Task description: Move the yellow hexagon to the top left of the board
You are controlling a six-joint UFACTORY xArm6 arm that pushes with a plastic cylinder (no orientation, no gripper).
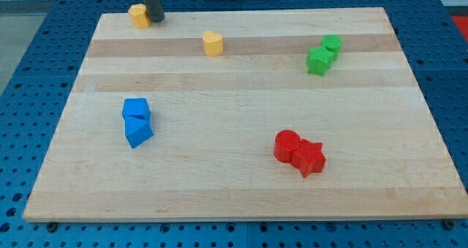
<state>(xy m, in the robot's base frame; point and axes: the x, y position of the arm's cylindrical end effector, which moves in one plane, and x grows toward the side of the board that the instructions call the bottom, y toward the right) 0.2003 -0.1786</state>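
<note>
The yellow hexagon (pixel 138 16) sits at the board's top left corner area. My tip (pixel 156 17) touches its right side; the dark rod rises out of the view's top. A second yellow block, heart-like in shape (pixel 213 43), lies to the right of it, near the top middle.
Two blue blocks (pixel 137 121) touch each other at the left middle. A red cylinder (pixel 287 145) and a red star (pixel 308 158) touch at the lower right. Two green blocks (pixel 323 54) touch at the upper right. The wooden board (pixel 234 197) lies on a blue perforated table.
</note>
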